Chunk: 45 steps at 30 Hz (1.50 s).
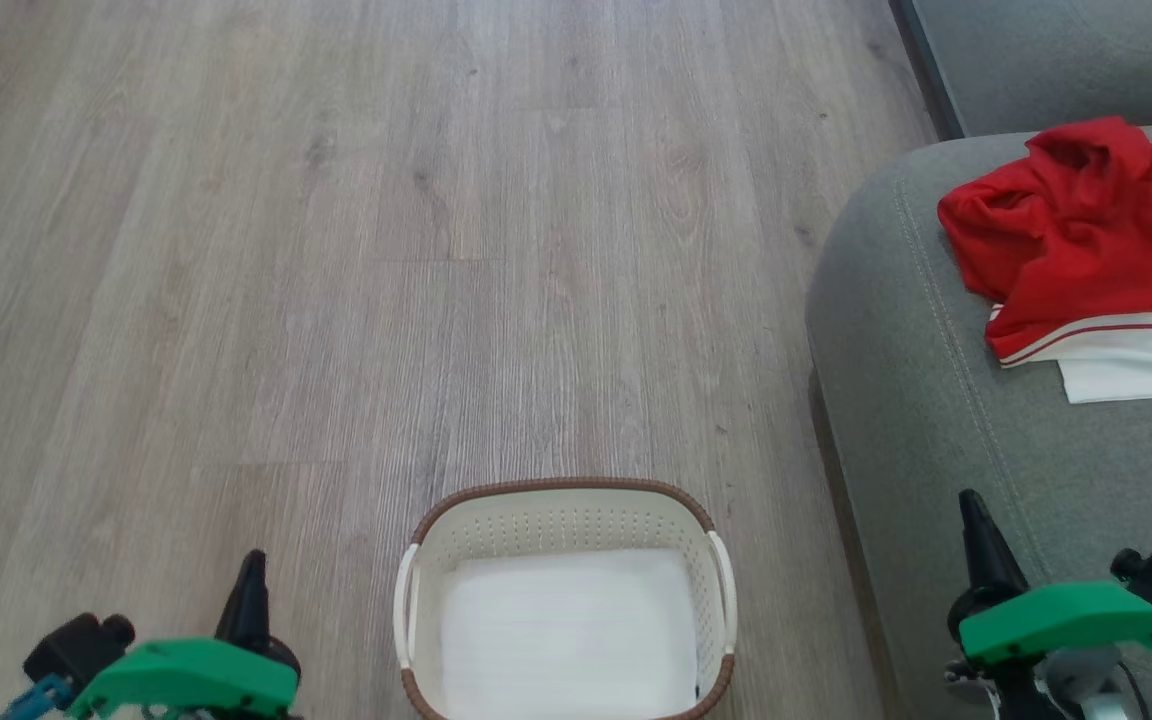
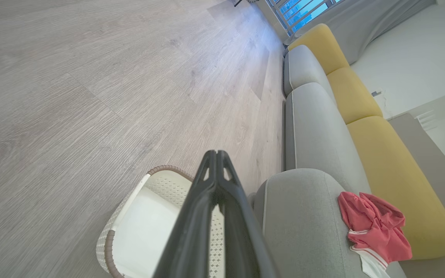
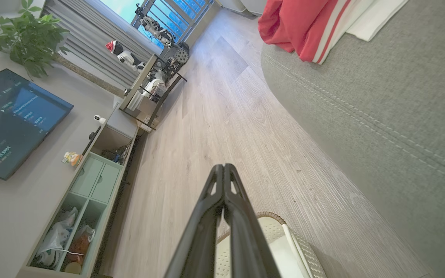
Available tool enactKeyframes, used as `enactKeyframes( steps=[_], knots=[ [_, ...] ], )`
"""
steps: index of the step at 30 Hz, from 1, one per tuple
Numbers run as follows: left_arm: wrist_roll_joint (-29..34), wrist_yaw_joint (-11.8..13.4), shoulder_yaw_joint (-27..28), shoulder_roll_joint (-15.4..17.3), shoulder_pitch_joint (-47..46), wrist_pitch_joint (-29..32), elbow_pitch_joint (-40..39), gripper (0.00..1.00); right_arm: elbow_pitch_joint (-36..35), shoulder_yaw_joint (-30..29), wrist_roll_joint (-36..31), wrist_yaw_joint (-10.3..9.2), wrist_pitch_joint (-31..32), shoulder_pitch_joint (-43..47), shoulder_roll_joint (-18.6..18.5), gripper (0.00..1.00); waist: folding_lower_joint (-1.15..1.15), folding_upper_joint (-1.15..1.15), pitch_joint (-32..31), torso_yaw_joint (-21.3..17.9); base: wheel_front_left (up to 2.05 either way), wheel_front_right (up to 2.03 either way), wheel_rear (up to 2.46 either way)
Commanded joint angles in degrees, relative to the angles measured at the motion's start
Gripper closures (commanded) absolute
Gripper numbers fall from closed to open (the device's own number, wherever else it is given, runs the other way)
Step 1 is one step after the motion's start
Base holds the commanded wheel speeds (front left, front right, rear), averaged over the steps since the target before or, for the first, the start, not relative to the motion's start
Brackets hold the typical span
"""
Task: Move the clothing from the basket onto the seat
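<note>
The red clothing [image 1: 1086, 230] with a white, stripe-edged panel lies crumpled on the grey-green seat [image 1: 926, 400] at the right; it also appears as the clothing [image 2: 375, 227] and the clothing [image 3: 303, 23] in the wrist views. The cream basket [image 1: 566, 520] with a brown rim stands on the floor at bottom centre, holding no garment, just its white bottom. My left gripper [image 1: 252, 565] is shut at the lower left, beside the basket. My right gripper [image 1: 971, 505] is shut at the lower right, over the seat's front part. Each wrist view shows its fingers [image 2: 216, 181] pressed together with nothing between them.
Wood-look floor [image 1: 336, 250] stretches ahead and to the left. The sofa continues with more grey cushions [image 2: 311, 127] and yellow back cushions [image 2: 392, 181]. A TV [image 3: 10, 119], a low cabinet [image 3: 91, 193], a plant and a rack by the window [image 3: 157, 77] stand across the room.
</note>
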Motion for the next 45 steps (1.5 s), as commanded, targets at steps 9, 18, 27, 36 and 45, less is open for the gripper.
enactKeyframes(
  steps=[9, 18, 27, 36, 45],
  knots=[
    [-6.0, -2.0, 3.4, -0.2, -4.3, 1.7, -1.5, 1.00, -2.6, -0.4, 6.8, 0.00, 1.7, -3.5, 0.0, 1.00, 0.00, 0.00, 0.1, -0.1, 0.00, 0.00, 0.00],
    [-11.2, -3.5, 5.1, -0.7, -5.3, 3.2, -1.4, 1.00, -3.0, -1.0, 12.6, 0.00, 3.2, -4.0, 0.0, 1.00, 0.00, 0.00, 0.3, -0.3, 0.00, 0.00, 0.00],
    [-16.4, -5.0, 6.7, -1.2, -6.4, 4.6, -1.2, 1.00, -3.3, -1.6, 18.4, 0.00, 4.7, -4.5, 0.0, 1.00, 0.00, 0.00, 0.4, -0.4, 0.00, 0.00, 0.00],
    [-21.5, -6.5, 8.4, -1.7, -7.4, 6.1, -1.0, 1.00, -3.7, -2.2, 24.2, -0.01, 6.2, -5.0, 0.1, 1.00, 0.00, 0.00, 0.6, -0.5, 0.00, 0.00, 0.00],
    [-26.6, -8.0, 10.0, -2.2, -8.5, 7.7, -0.9, 1.00, -4.0, -2.8, 30.0, -0.01, 7.7, -5.5, 0.1, 1.00, 0.00, 0.00, 0.7, -0.7, 0.00, 0.00, 0.00]
  ],
)
